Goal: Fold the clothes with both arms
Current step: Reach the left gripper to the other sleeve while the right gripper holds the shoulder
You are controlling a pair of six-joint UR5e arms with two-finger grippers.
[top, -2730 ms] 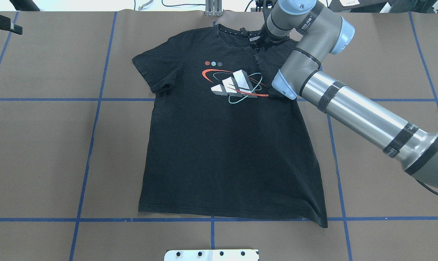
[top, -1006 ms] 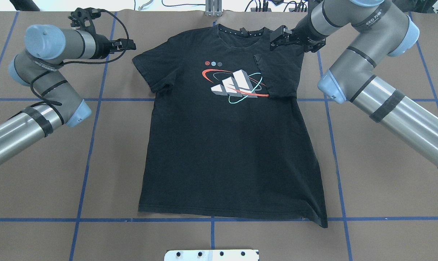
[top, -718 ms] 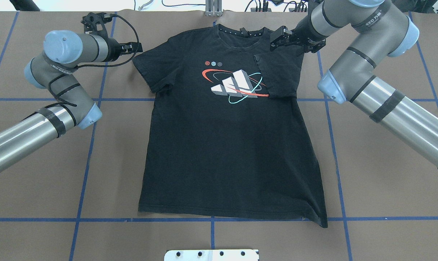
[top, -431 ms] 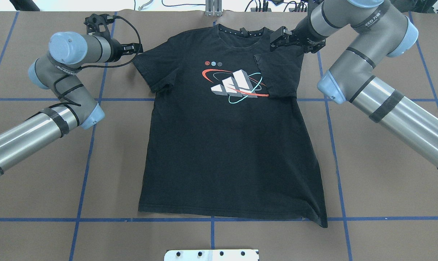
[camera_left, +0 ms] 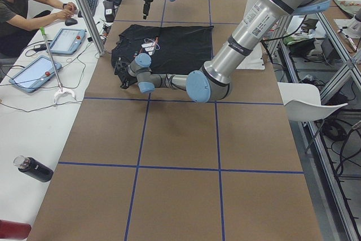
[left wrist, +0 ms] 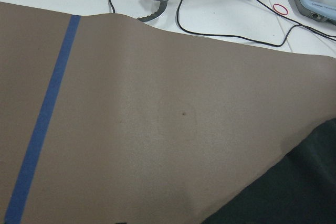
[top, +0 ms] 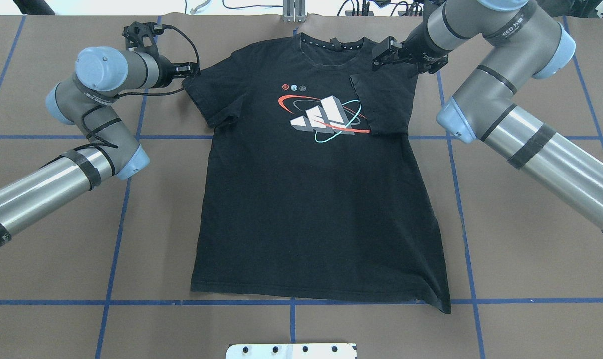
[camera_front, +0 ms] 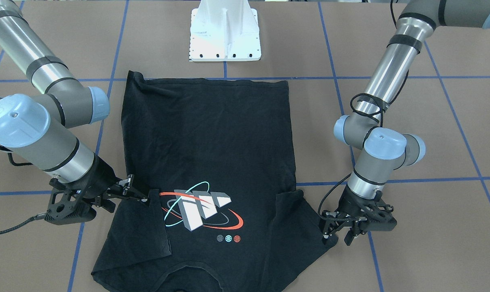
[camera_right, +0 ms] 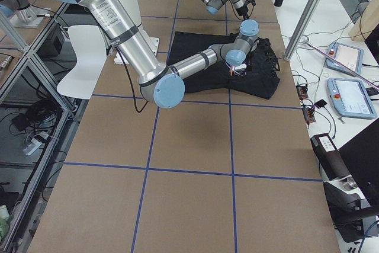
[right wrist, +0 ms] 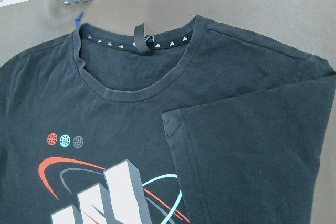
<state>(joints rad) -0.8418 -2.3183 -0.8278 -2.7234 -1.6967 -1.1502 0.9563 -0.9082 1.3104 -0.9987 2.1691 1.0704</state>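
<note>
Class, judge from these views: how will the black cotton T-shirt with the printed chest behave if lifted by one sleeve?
The black cotton T-shirt is probably floppy: one sleeve already lies folded flat over its chest. Likely light and thin, since it hugs the brown table cover.

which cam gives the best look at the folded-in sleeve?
Right wrist-mounted: the folded sleeve is close up, hem edge sharp. Overhead and front-facing show it smaller, laid over the chest; both side views give only a dark patch; left wrist misses it.

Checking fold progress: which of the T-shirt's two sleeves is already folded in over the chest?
The sleeve on the robot's right: it lies flipped inward, overlapping the print. The left sleeve lies spread outward.
</note>
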